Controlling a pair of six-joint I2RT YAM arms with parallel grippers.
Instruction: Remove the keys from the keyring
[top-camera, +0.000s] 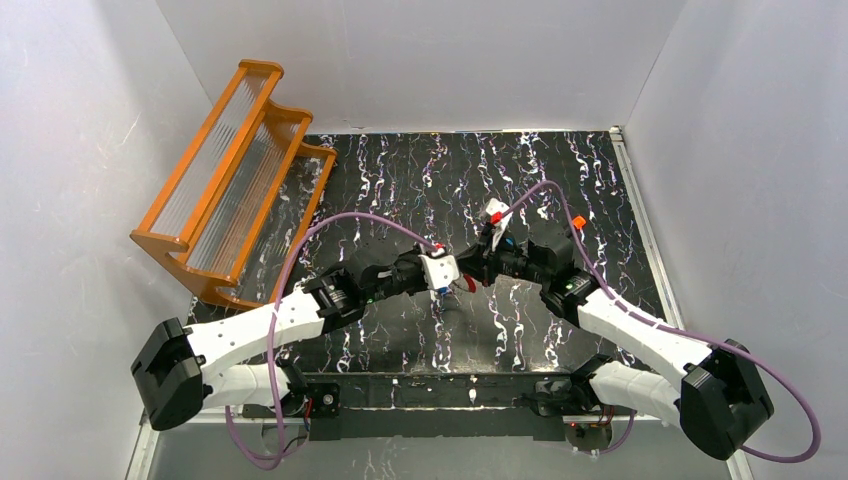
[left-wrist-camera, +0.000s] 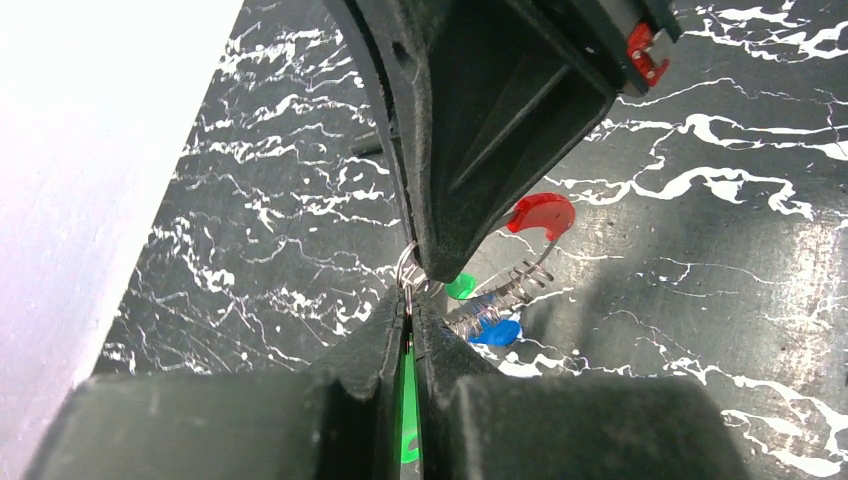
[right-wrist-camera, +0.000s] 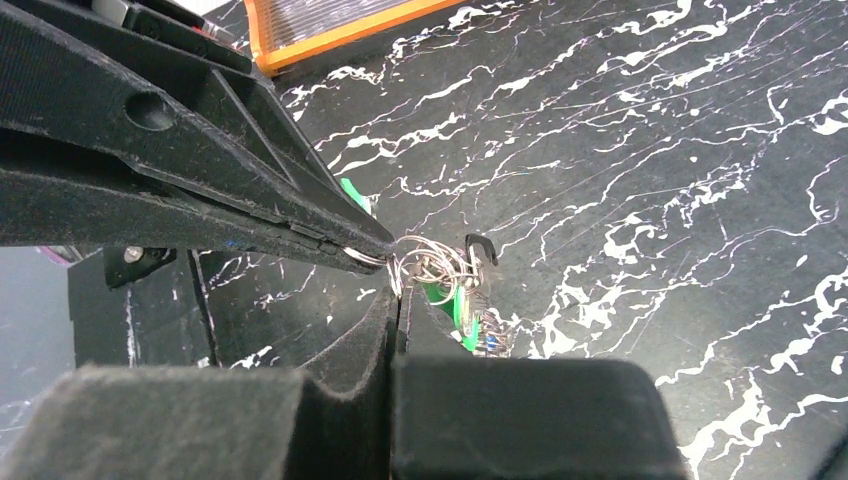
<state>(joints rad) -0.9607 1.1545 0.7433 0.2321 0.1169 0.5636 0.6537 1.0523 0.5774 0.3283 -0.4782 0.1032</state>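
You had the two arms meeting nose to nose over the middle of the black, white-veined tabletop (top-camera: 560, 170). Your left gripper (left-wrist-camera: 408, 318) had its fingers pressed together. A loop of the small silvery wire keyring (right-wrist-camera: 432, 262) was pinched at their tips, and a sliver of green plastic showed in the slit between them. Your right gripper (right-wrist-camera: 397, 312) came at the same tangle from the opposite side, its fingers likewise together with the tips on the ring wire. The keyring hung between the two grippers, above the tabletop.

The tiny silver keys (left-wrist-camera: 497, 318) dangled from the ring just beside the fingertips. One with a red plastic head (left-wrist-camera: 540, 214) stood out farthest, one with a green head (left-wrist-camera: 461, 287) sat closest to the ring, and one with a blue head (left-wrist-camera: 498, 332) was lowest in your left wrist view. You could not tell how many keys there were in all. The orange slatted rack (top-camera: 235, 170) leaned at the table's far left corner, well apart from the grippers.
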